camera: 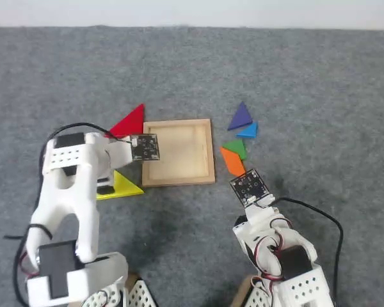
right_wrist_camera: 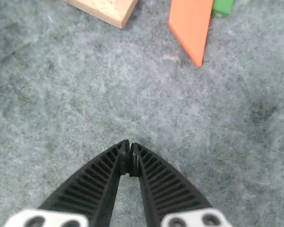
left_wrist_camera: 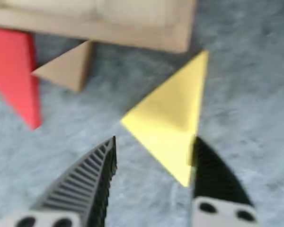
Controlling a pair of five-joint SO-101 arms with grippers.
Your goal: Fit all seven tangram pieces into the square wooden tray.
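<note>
High view, the first asks: what lies on the fuzzy grey carpet (camera: pixel 320 89)?

Second: A square wooden tray (camera: pixel 210 153), pale, with a raised rim. Every piece I can see lies outside it. A red triangle (camera: pixel 131 123) sits just beside its far left corner. A flat yellow triangle (camera: pixel 123 186) lies near its near left corner, partly under the white left arm (camera: pixel 70 185).

First: And on the tray's right?

Second: A purple triangle (camera: pixel 241 117), a small blue triangle (camera: pixel 248 131), a green piece (camera: pixel 235 148) and an orange parallelogram (camera: pixel 232 162), clustered closely. The orange one is just beside the rim. The right arm (camera: pixel 275 249) stands nearer than all of them.

First: The left gripper (left_wrist_camera: pixel 154 142)?

Second: Its jaws stand wide apart and grip nothing. A sharp corner of the yellow triangle lies between them. The smooth black finger (left_wrist_camera: pixel 210 170) is right against the piece's edge, and the ribbed finger (left_wrist_camera: pixel 92 175) stands clear of it. Beyond, a tan wedge (left_wrist_camera: pixel 66 71) meets the red triangle's edge, near the tray's wall. Whether it is a separate piece I cannot tell.

First: The right gripper (right_wrist_camera: pixel 129 153)?

Second: Its ribbed fingers are closed tip to tip on nothing, over the carpet, well apart from the orange parallelogram's point and the tray's corner.
</note>
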